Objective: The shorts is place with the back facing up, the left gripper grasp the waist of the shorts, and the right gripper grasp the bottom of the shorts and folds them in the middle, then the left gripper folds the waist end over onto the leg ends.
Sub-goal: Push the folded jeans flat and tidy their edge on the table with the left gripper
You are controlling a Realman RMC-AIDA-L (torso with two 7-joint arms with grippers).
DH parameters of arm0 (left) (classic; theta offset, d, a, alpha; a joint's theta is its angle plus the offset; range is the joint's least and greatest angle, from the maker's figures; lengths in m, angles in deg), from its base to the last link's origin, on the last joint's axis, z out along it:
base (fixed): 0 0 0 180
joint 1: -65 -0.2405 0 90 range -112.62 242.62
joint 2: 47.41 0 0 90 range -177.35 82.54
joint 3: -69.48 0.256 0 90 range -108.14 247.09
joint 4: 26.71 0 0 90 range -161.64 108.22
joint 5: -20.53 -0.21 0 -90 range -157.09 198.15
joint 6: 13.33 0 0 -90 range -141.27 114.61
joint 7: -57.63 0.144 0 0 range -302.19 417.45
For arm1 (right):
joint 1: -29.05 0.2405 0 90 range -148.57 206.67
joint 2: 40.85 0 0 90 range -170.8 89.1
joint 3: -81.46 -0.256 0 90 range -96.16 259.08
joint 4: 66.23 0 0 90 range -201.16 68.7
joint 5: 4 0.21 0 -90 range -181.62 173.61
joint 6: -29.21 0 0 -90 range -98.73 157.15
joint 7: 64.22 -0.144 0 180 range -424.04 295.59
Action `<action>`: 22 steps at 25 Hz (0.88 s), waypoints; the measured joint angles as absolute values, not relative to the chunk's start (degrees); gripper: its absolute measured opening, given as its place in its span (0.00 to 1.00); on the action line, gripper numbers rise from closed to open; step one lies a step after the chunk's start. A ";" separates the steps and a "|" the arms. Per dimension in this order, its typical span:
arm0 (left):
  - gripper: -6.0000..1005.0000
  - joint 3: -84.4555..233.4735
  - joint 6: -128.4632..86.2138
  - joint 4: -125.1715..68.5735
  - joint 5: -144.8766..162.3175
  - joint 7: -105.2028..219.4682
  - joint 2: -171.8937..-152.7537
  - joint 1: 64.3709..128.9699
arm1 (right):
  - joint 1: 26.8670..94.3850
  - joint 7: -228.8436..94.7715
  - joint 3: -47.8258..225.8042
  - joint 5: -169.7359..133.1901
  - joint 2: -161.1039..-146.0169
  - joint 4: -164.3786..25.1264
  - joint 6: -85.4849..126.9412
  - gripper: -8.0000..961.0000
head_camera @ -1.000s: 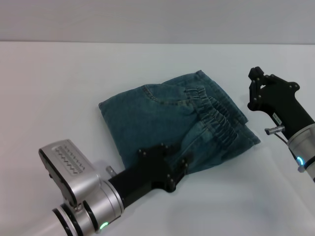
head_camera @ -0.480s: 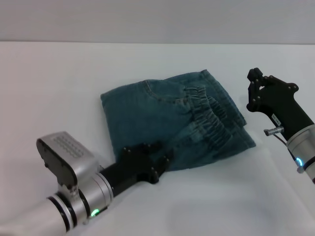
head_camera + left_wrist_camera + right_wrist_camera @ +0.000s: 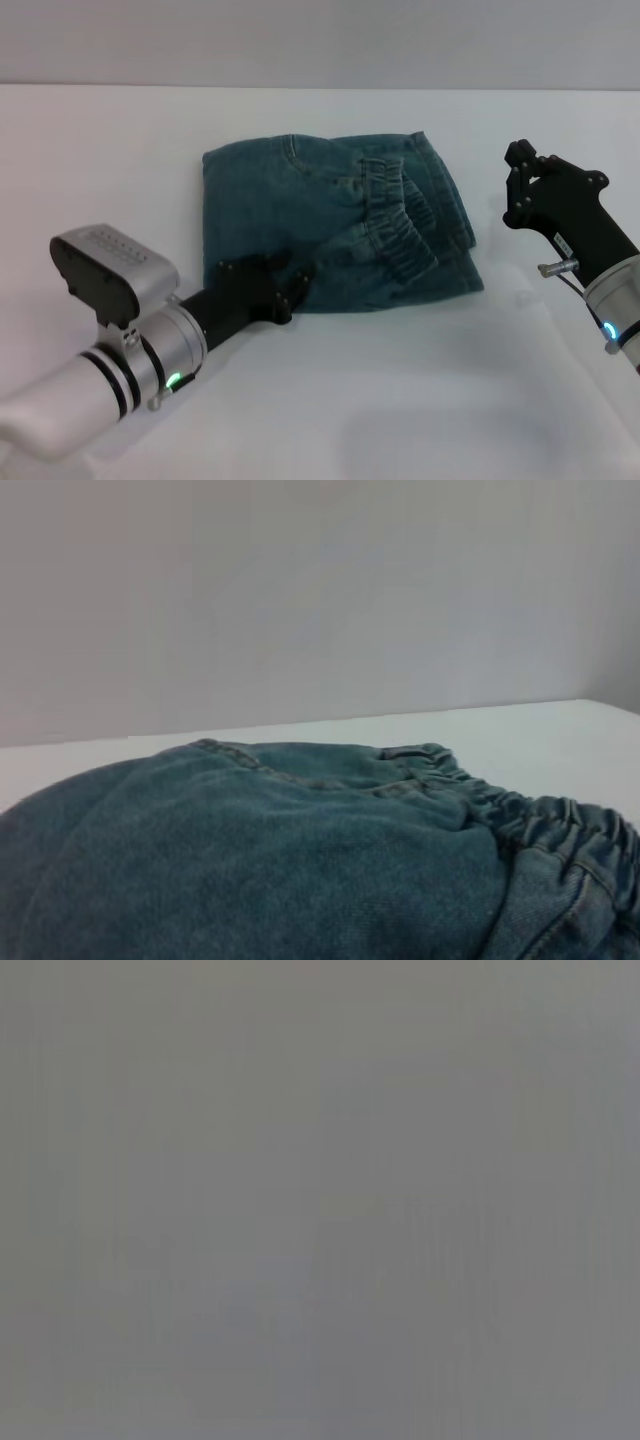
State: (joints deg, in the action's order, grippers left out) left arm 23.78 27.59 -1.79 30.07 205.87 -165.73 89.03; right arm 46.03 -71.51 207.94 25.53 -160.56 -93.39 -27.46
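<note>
The left gripper [image 3: 285, 290] sits at the near edge of the folded shorts [image 3: 330, 225], touching the cloth. It is partly open. The shorts lie flat in the middle of the white table [image 3: 420, 400], stretchy waistband on top. The right gripper [image 3: 522, 185] waits off to the right, well apart.

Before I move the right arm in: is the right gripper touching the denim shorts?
Apart. The head view shows bare white table between the right gripper and the folded denim shorts.
</note>
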 joint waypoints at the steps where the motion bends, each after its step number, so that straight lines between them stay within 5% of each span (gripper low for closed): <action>1: 0.36 23.60 27.56 -2.21 30.14 205.86 -165.76 89.42 | 46.03 -71.51 207.94 25.53 -160.56 -93.39 -27.43 0.06; 22: 0.36 17.38 43.35 -2.30 29.97 212.25 -165.47 84.95 | 45.97 -71.52 208.03 25.33 -160.56 -93.49 -27.77 0.07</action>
State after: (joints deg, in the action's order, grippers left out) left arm 17.38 43.35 -2.30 29.97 212.25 -165.47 84.95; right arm 45.97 -71.52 208.03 25.33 -160.56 -93.49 -27.77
